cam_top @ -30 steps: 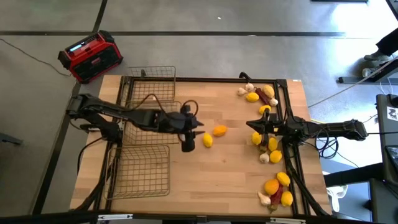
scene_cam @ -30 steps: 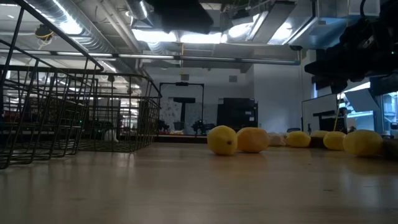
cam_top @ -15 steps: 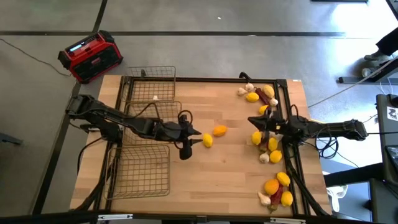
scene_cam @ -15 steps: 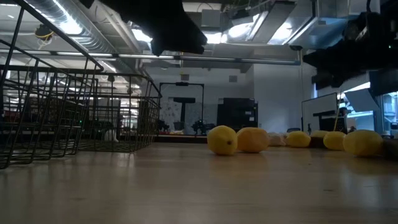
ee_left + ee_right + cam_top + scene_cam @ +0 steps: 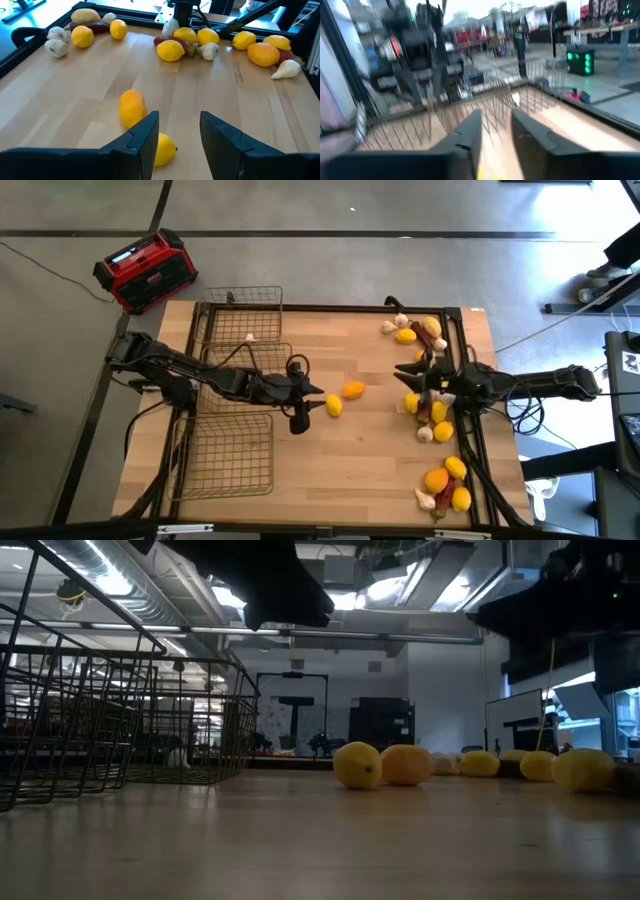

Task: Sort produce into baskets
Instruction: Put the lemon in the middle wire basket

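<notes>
Looking down from the high view, the left gripper (image 5: pixel 312 392) is seen at centre frame, just left of a lemon (image 5: pixel 333 407) and an orange (image 5: pixel 353 390); three wire baskets (image 5: pixel 236 451) are lined along the left. The right gripper (image 5: pixel 408 372) is placed centre right, over scattered produce (image 5: pixel 432 416). In the left wrist view, fingers (image 5: pixel 145 135) are parted, nothing held. In the right wrist view, a gap is shown between the fingers (image 5: pixel 465 135).

Bare tabletop (image 5: pixel 375 450) between left-side baskets (image 5: pixel 233 455) and right-edge produce (image 5: pixel 437 420); two fruits (image 5: pixel 343 398) mid-table.
</notes>
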{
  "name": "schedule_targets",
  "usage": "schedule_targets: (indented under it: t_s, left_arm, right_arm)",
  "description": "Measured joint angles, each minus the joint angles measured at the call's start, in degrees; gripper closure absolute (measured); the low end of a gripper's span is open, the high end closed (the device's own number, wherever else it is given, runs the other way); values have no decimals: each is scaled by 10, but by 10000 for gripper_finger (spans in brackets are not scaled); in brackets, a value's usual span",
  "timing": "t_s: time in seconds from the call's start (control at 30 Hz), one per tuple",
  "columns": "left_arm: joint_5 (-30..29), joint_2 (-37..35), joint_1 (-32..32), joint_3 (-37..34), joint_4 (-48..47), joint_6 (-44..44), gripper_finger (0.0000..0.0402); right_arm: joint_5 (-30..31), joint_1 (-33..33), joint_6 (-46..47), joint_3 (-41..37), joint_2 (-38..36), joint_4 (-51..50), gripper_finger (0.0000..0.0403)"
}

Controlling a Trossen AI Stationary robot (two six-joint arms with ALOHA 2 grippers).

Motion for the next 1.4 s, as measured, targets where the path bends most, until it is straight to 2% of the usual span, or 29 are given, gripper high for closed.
schedule_targets:
  t_s: [0.17,0.3,0.4,0.5,0.67,0.8,1.07,1.23,1.4]
  left_arm:
    - [0,0,0,0,0,0,263]
    - [0,0,0,0,-1,-1,263]
    - [0,0,-1,0,-2,-1,263]
    - [0,0,-1,0,-4,-2,263]
    - [0,0,-1,0,-4,-2,263]
    - [0,0,-1,0,-4,-2,263]
    - [0,0,-1,0,-4,-6,263]
    - [0,0,-1,0,-4,-6,263]
    - [0,0,0,0,-4,-6,262]
  right_arm:
    - [1,0,-24,42,96,-4,179]
    - [3,0,-45,91,172,-73,107]
    - [3,0,-71,119,221,-119,69]
    - [15,0,-86,131,262,-116,44]
    - [52,0,-99,140,312,-109,31]
    - [53,0,-91,141,340,-106,34]
    - [-12,0,-85,141,400,-68,35]
    - [-22,0,-113,141,438,-64,36]
    - [-39,-29,-121,141,481,-13,36]
